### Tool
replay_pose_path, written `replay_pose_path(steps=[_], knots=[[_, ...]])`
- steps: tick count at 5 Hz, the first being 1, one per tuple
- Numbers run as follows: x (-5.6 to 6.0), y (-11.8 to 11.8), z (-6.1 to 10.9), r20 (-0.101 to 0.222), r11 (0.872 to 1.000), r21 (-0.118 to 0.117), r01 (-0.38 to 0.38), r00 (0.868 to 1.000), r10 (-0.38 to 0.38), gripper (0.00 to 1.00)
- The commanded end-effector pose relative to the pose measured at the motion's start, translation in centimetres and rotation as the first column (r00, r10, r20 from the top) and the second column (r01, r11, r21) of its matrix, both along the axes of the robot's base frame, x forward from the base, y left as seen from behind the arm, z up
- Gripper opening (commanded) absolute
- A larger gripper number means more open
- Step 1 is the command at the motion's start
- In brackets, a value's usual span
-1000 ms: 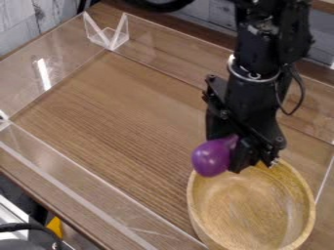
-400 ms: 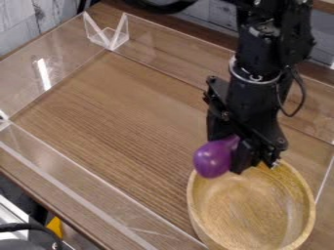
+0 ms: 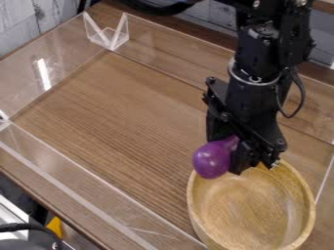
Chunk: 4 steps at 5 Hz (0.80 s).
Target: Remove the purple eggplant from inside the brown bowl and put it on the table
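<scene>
The purple eggplant (image 3: 214,157) hangs in the air over the left rim of the brown bowl (image 3: 253,208), a large tan wooden bowl at the lower right of the table (image 3: 117,107). My black gripper (image 3: 232,156) points down from the arm above and is shut on the eggplant, which sticks out to its left side. The bowl's inside looks empty. The eggplant's stem tip is hidden behind the fingers.
Low clear acrylic walls (image 3: 78,186) border the table on the left and front. A folded clear stand (image 3: 107,32) sits at the far left corner. Bare wood-grain tabletop stretches left of the bowl.
</scene>
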<state>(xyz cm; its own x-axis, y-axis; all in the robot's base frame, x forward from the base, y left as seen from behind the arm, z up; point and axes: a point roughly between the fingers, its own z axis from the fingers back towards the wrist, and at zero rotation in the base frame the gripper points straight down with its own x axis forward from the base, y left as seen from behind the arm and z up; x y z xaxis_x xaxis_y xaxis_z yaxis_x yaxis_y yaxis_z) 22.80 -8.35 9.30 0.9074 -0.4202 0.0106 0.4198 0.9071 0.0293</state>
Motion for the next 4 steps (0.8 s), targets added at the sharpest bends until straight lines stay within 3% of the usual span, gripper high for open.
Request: replay_pose_path(steps=[1, 3, 4], knots=[[0.1, 1.6, 0.6, 0.032, 1.000, -0.001, -0.022, 0.999, 0.022, 0.00], [-0.1, 7.2, 0.7, 0.047, 0.994, 0.015, -0.111, 0.993, 0.110, 0.00], [-0.1, 8.6, 0.4, 0.051, 0.994, 0.024, -0.106, 0.993, 0.105, 0.00]])
